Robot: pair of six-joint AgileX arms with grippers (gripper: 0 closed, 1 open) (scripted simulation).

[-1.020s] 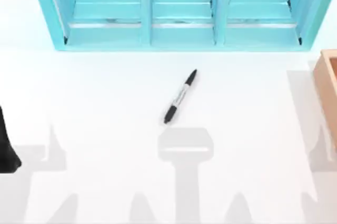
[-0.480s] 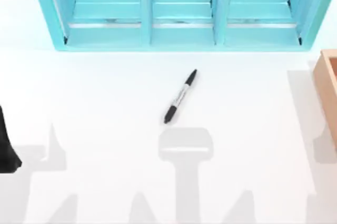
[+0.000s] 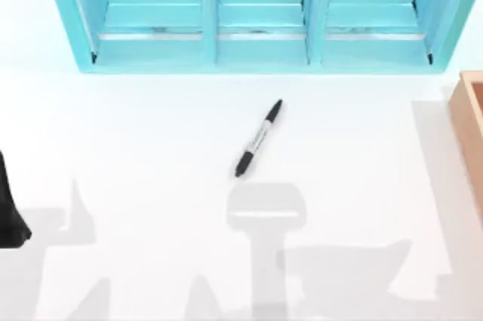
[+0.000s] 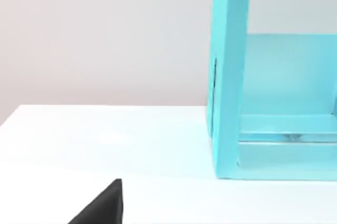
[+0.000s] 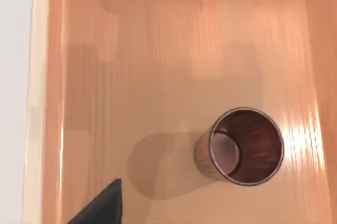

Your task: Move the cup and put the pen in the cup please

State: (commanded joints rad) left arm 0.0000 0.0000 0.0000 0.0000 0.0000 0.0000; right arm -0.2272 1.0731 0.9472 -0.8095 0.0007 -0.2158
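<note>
The pen point(image 3: 258, 138), black at cap and end with a grey-white barrel, lies slanted on the white table near the middle, with neither gripper near it. The reddish-brown cup point(image 5: 240, 147) stands upright inside a wooden box point(image 5: 131, 66), and I look straight down into its dark inside. A dark part of my right gripper point(image 5: 103, 206) hangs above the box floor, off to one side of the cup and not touching it. My left arm point(image 3: 9, 211) is parked at the table's left edge, and a dark part of its gripper point(image 4: 103, 206) hangs over bare table.
A light-blue shelf unit point(image 3: 256, 19) with three bays runs along the far side of the table. The wooden box point(image 3: 472, 121) sits at the right edge. A broad shadow point(image 3: 355, 268) lies on the front right of the table.
The shadow at the front right has spread leftward across the table, and the one beside the wooden box has gone. The pen and the left arm have stayed put.
</note>
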